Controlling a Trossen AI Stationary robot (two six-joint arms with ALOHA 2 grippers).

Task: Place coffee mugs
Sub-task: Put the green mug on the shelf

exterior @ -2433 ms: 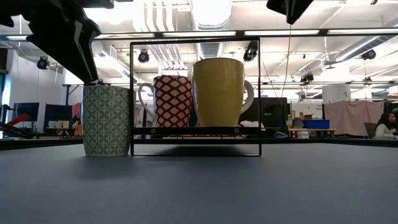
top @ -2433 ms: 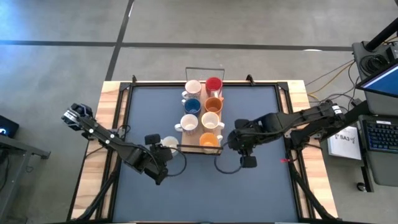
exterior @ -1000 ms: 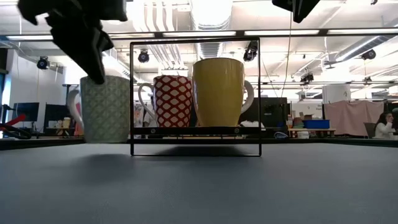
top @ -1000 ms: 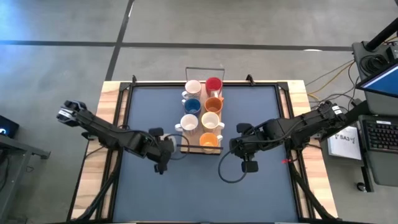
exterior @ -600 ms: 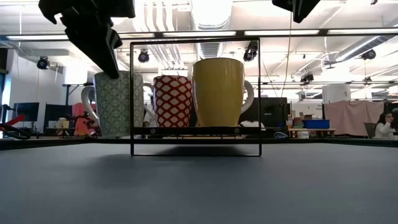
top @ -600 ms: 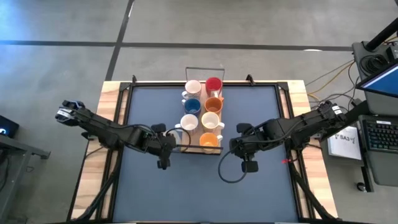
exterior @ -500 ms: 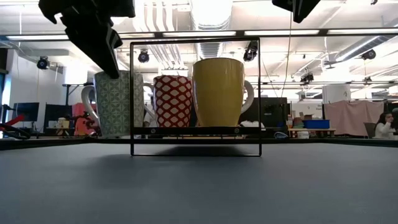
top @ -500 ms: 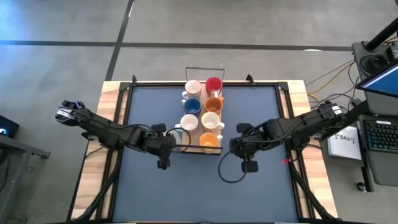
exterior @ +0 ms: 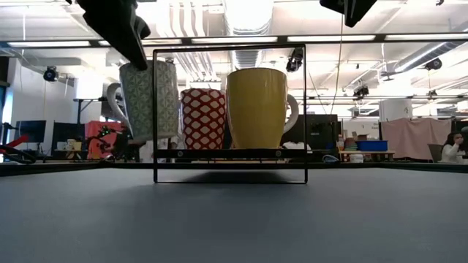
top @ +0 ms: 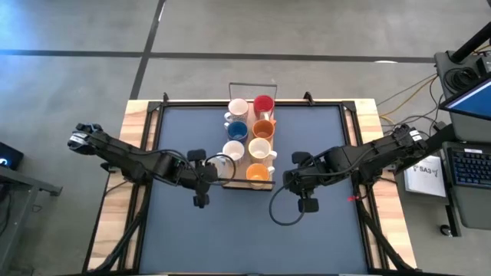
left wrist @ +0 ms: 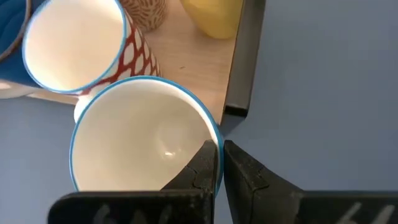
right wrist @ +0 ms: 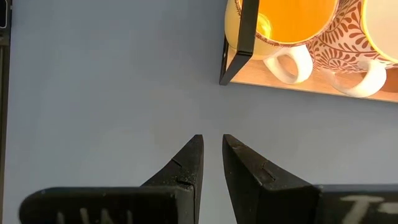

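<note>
My left gripper is shut on the rim of a green-patterned mug with a white inside and a blue rim. It holds the mug off the table, slightly tilted, at the front left corner of the light-wood tray. Several mugs stand on the tray in two rows: white, red, blue, orange, white, cream and orange. My right gripper is open by a narrow gap and empty, above the mat off the tray's front right corner.
A thin black wire frame runs around and over the tray; its corner post is right beside the held mug. A black cable on the right arm loops in the air above the mat. The dark mat lies in front.
My left gripper has lifted the green-patterned mug off the table and carried it right, up to the tray's front left corner. The right arm has barely moved.
</note>
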